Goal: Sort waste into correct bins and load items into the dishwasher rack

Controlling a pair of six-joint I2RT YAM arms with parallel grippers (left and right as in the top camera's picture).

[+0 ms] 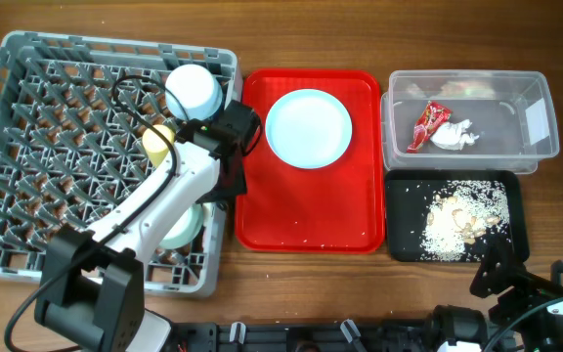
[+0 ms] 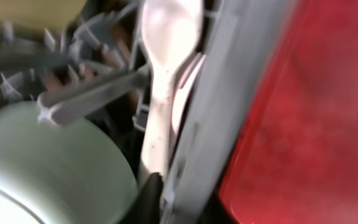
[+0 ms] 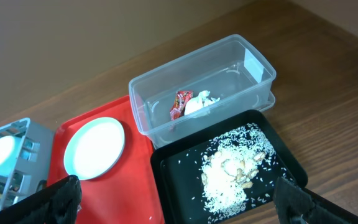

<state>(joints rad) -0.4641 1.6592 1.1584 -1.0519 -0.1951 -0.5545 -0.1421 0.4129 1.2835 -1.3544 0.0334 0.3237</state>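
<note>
Overhead: left arm (image 1: 164, 200) angled across rack (image 1: 27, 147), wrist at right edge.

**Even light, one smeared view**

The overhead view is bright and evenly lit from above, with short soft shadows and faint reflections in the clear tub (image 1: 467, 76). The left wrist view is very close and heavily blurred: the white spoon (image 2: 166, 56) and the red tray (image 2: 303, 124) look smeared. The right wrist view is sharp, but dim in its lower corners.
</note>
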